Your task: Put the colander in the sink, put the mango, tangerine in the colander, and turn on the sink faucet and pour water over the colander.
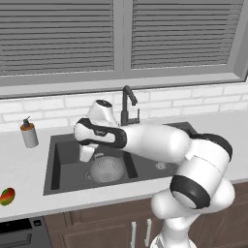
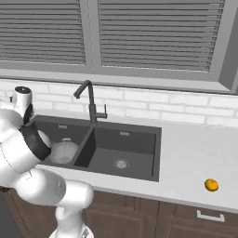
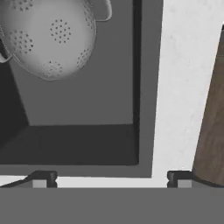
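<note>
The silvery perforated colander (image 1: 105,168) (image 2: 62,152) (image 3: 48,39) lies in the left basin of the dark grey sink (image 1: 63,155) (image 2: 139,139) (image 3: 78,144). My gripper (image 1: 86,156) (image 3: 111,179) hangs open and empty over the left front part of that basin, just left of the colander and apart from it. The mottled mango (image 1: 6,196) rests on the counter far to the left. On the counter to the right of the sink sits the small orange tangerine (image 2: 211,185). Behind the divider between the basins stands the black sink faucet (image 1: 127,104) (image 2: 88,100); no water runs from it.
A grey soap dispenser (image 1: 29,133) stands on the counter left of the sink. A white brick backsplash and a shuttered window rise behind the faucet. Dark wood cabinet fronts (image 3: 210,131) run below the counter's front edge. My own arm (image 2: 18,153) covers the sink's left end in the right base view.
</note>
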### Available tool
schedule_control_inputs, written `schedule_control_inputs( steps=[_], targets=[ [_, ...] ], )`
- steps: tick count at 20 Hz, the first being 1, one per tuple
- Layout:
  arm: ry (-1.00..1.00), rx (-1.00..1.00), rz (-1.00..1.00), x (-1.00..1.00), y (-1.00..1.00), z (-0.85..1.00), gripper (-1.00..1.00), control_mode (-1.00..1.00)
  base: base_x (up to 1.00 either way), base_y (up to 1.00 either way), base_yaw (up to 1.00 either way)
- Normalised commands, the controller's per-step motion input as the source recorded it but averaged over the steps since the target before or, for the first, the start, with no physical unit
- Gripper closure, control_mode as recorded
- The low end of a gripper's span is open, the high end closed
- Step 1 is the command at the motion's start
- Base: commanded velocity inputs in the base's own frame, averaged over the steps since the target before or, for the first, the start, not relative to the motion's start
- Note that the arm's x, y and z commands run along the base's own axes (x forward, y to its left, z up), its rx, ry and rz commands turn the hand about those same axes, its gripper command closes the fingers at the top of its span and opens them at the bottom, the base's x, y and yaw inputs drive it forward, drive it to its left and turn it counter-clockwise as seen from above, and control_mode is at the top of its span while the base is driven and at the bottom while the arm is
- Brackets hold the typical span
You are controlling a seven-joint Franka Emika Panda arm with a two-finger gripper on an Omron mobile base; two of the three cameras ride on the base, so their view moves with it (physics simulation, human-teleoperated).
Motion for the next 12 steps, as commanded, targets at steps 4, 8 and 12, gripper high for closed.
schedule_control_inputs(
  steps=[4,8,12],
  targets=[
    [0.00,-0.19,0.55,0.00,0.49,0.38,-1.00,-1.00,0.00,0.00,0.00],
    [-0.03,-0.29,0.62,-0.04,0.34,0.09,-1.00,-1.00,0.00,0.00,0.00],
    [-0.11,-0.27,0.64,-0.18,0.25,0.00,-1.00,-1.00,0.00,0.00,0.00]
  ],
)
